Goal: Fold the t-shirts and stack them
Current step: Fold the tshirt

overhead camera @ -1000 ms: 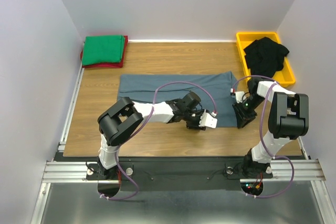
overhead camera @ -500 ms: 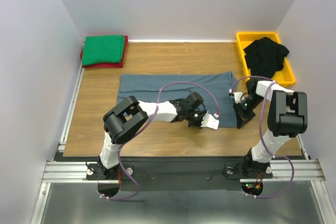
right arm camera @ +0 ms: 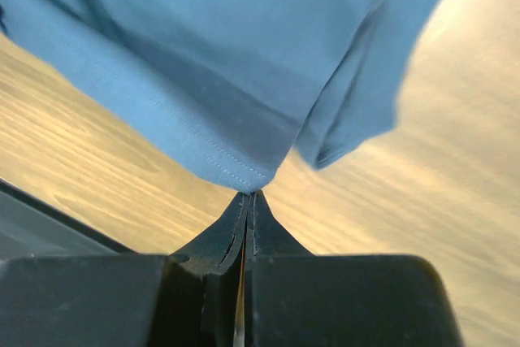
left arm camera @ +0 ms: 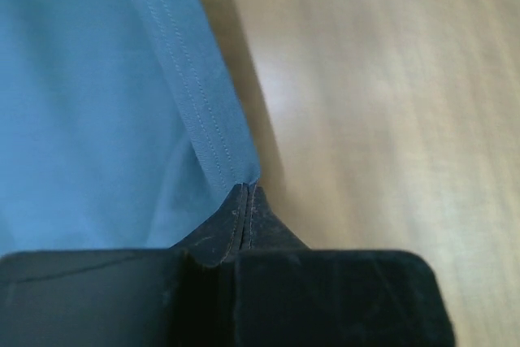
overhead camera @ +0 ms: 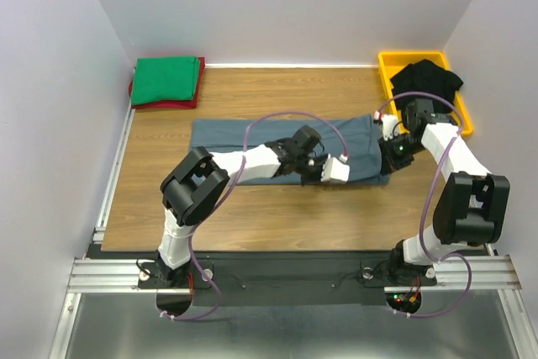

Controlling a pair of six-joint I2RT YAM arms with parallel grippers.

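Across the middle of the wooden table (overhead camera: 168,199) lies the slate blue-grey t-shirt (overhead camera: 244,136), reaching toward the right edge. Its near hem looks ready to fold over to the far edge, so both ends should move together, slow and level, to keep the fold straight. The yellow bin (overhead camera: 409,55) in the far right corner holds crumpled black t-shirts (overhead camera: 429,81). The left gripper (left arm camera: 246,198) and right gripper (right arm camera: 248,201) are each pinched tight on that hem.

Matt slate-blue cloth t-shirt (overhead camera: 227,136), wood-grain table (overhead camera: 252,90), glossy yellow plastic bin (overhead camera: 385,73)
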